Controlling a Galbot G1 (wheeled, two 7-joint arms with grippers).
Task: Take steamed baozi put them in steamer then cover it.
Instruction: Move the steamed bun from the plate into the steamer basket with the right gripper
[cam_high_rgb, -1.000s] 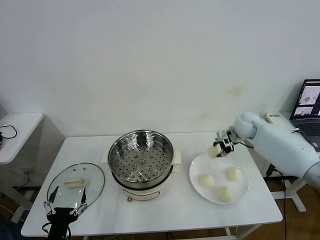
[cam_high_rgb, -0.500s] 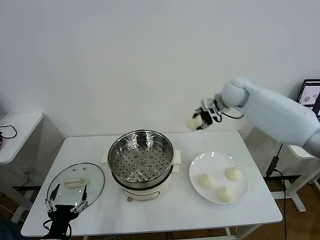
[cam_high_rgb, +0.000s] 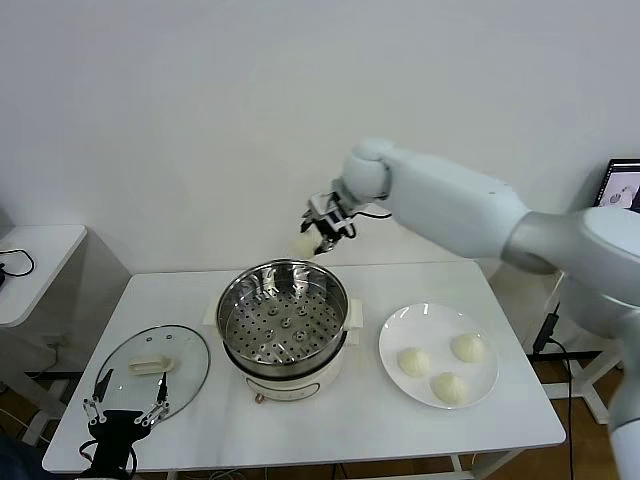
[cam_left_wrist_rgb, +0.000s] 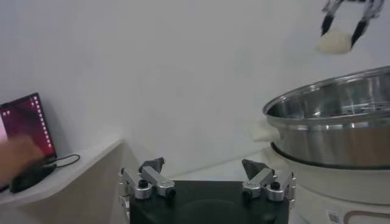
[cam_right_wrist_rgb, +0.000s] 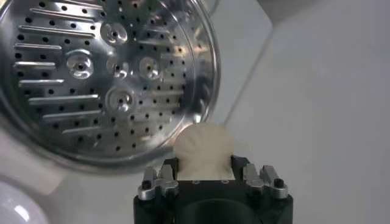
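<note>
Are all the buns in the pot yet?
Not yet. The steamer holds no buns. The right gripper holds the first baozi above its back rim. Three more wait on the plate. The glass cover lies on the table by the open left gripper.

Right arm: extended across body, raised, wrist angled down. Right gripper (cam_high_rgb: 318, 238): fingers clamped either side of baozi (cam_high_rgb: 304, 245), held in air below fingertips. Left arm: parked low at near left. Left gripper (cam_high_rgb: 126, 400): fingers spread wide, nothing between them.
</note>
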